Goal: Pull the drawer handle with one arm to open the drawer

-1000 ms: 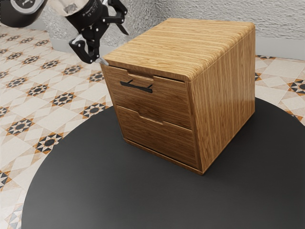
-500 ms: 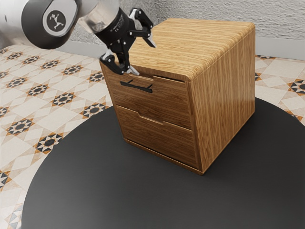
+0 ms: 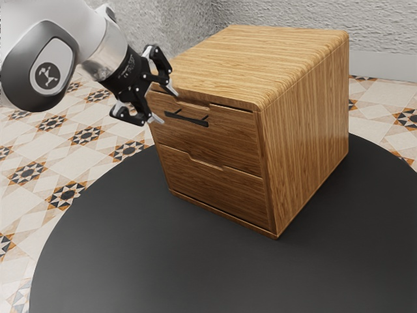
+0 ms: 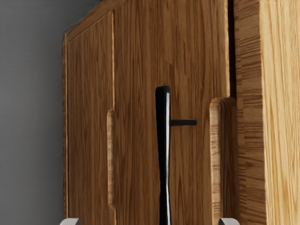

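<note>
Patterned tile floor (image 3: 52, 156) in cream, black and orange spreads to a rough grey wall (image 3: 273, 13) at the back. A round black table (image 3: 163, 261) takes up the lower part of the exterior view. On it stands a wooden cabinet (image 3: 306, 124) with a striped grain and a rounded top edge, its front turned toward the exterior view's lower left. The white and grey arm (image 3: 52, 62) comes in from the exterior view's upper left and reaches toward that front. Two drawer fronts are set one above the other. The top drawer (image 3: 228, 140) sits flush with the cabinet face, and so does the lower drawer (image 3: 215, 186); each has a shallow notch cut into its upper edge. The black gripper (image 3: 166, 106) hangs at the top drawer's end nearest the exterior view's left, with its fingers spread wide and nothing between them. One finger is raised by the cabinet's top corner and the other is lower, out beside the drawer front. Whether a tip touches the wood cannot be told. The thin black handle (image 3: 187, 118) lies straight across the upper part of the top drawer, just beside the gripper on the exterior view's right and free of both fingers. In the wrist view the handle (image 4: 162, 154) runs as a dark bar standing off the wood on a short post. It lines up between the two pale fingertips (image 4: 70, 221) that peek in at the edge, which stand well apart on either side of it.
</note>
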